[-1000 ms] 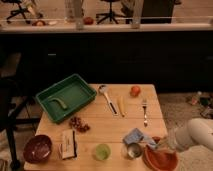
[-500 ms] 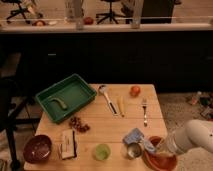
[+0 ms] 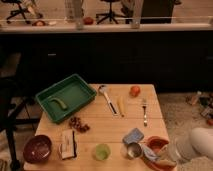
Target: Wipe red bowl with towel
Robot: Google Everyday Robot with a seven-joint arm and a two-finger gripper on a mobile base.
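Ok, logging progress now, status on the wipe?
Hand at red bowl, lower right table corner. Towel draped over bowl's left rim. Metal cup right beside bowl.

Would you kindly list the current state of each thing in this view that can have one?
red bowl: upright at the table's near right corner, towel draped over its left rim.
towel: crumpled, lying on the bowl's rim.
gripper: down at the bowl, by the towel.
green tray: upright, holding one greenish item.
maroon bowl: upright.
metal cup: upright.
green cup: upright.
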